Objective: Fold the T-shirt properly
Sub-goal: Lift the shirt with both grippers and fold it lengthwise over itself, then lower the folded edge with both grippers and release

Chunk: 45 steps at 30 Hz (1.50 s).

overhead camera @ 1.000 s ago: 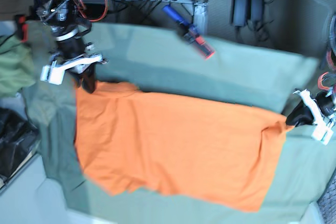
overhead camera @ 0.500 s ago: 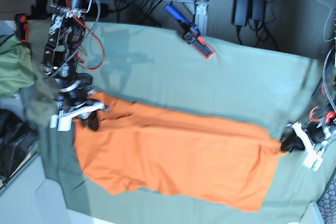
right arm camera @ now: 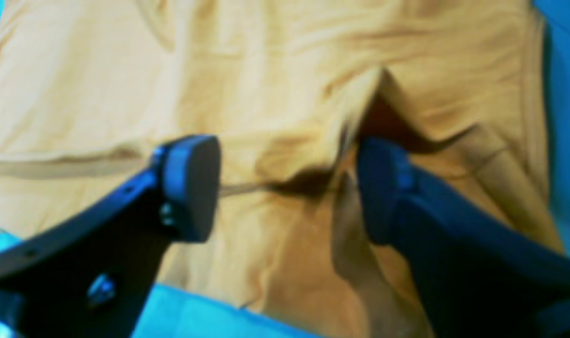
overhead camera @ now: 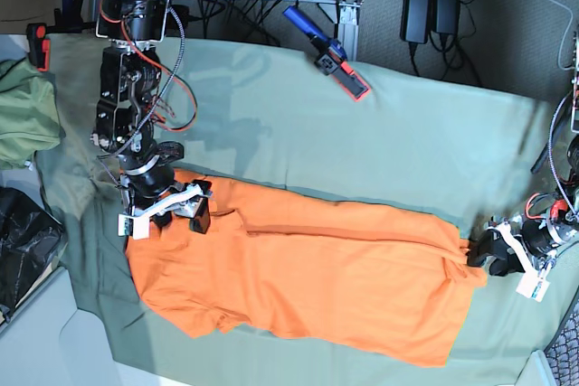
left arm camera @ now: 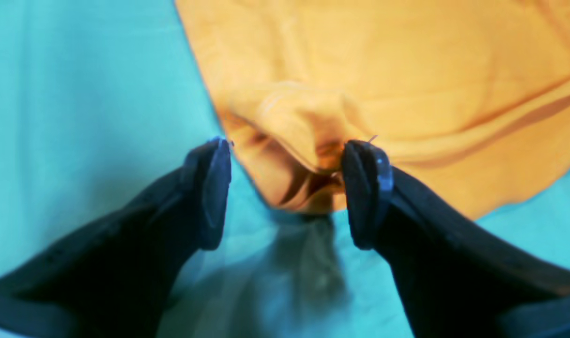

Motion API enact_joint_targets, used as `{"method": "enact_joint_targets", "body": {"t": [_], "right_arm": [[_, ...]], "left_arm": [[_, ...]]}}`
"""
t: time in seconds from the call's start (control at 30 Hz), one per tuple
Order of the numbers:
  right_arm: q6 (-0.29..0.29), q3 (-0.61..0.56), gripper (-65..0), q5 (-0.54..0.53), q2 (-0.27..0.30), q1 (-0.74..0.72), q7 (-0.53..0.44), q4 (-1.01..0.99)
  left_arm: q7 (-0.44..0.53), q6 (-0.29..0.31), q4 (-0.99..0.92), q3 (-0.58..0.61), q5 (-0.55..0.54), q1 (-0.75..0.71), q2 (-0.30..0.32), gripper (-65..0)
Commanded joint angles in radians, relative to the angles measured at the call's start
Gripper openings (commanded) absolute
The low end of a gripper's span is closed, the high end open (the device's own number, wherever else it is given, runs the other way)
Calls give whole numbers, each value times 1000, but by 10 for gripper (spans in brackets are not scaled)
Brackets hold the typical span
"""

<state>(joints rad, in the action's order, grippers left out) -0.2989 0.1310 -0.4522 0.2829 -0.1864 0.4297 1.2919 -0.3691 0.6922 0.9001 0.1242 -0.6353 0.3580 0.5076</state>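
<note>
T-shirt (overhead camera: 308, 282) lies spread across the grey-green cloth (overhead camera: 398, 142) that covers the surface, its long axis running left to right in the base view, with a lengthwise fold line near its upper edge. Right end effector (overhead camera: 172, 214) sits at the shirt's upper left corner in the base view; in its wrist view the fingers (right arm camera: 191, 188) are spread apart, orange fabric lying between and beneath them, with a raised pleat pressing against the inner face of one finger. No pinch is visible there. Left end effector (overhead camera: 507, 259) is at the shirt's far right edge in the base view, low over the cloth. Its wrist view shows the two dark fingers (left arm camera: 210, 188) spread wide; a bunched lip of the shirt (left arm camera: 313, 155) rests between them and touches only the finger on the picture's right, while the other finger stands clear over bare cloth. Olive-green garment (overhead camera: 23, 124) lies bunched at the left margin, well apart from the shirt. Blue and red tool (overhead camera: 326, 51) lies on the cloth's upper edge.
</note>
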Motion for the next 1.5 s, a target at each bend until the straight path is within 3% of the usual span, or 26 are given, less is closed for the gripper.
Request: {"method": "enact_joint_targets", "body": {"t": [0.0, 0.17, 0.33, 0.5, 0.77, 1.23, 1.47], "right_arm": [[-76, 13, -205, -8, 14, -21, -26, 20], [-76, 115, -205, -27, 14, -11, 7, 57], [-76, 285, -205, -63, 14, 2, 79, 80], [-75, 382, -205, -90, 16, 55, 102, 74], [-76, 381, -205, -122, 13, 112, 97, 21], [-76, 361, -205, -154, -54, 114, 90, 19], [-76, 349, -206, -154, -60, 109, 86, 19]], "left_arm": [[-6, 6, 17, -14, -38, 27, 17, -243], [-223, 6, 43, -119, -240, 22, 20, -243], [-311, 6, 43, -198, -359, 17, 22, -243], [-308, 6, 43, -198, -400, -32, 12, -243], [-217, 6, 9, -198, -305, -56, -52, -243], [-195, 6, -111, -197, -281, 8, -148, -243], [-195, 6, -110, -195, -269, 22, -178, -244]]}}
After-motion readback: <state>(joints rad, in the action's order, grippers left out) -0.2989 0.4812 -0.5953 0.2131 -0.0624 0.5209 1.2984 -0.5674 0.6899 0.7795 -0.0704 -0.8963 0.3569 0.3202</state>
